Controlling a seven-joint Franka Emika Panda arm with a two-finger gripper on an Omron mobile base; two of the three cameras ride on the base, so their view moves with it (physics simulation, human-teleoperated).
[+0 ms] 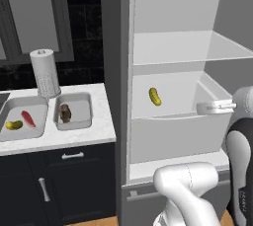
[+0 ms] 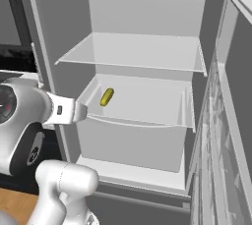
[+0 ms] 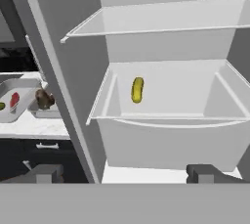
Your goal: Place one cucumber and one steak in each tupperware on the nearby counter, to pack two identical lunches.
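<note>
The left base view looks forward and down from behind the arm's left, taking in the counter and the open fridge. The right base view faces the same fridge from the other side, closer. The hand view looks straight into the fridge drawer, near. All three share the drawer's cucumber.

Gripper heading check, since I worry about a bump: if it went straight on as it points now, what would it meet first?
Probably the fridge bin's front lip, just below the cucumber; the open gripper looks slightly low, though depth is unclear.
</note>
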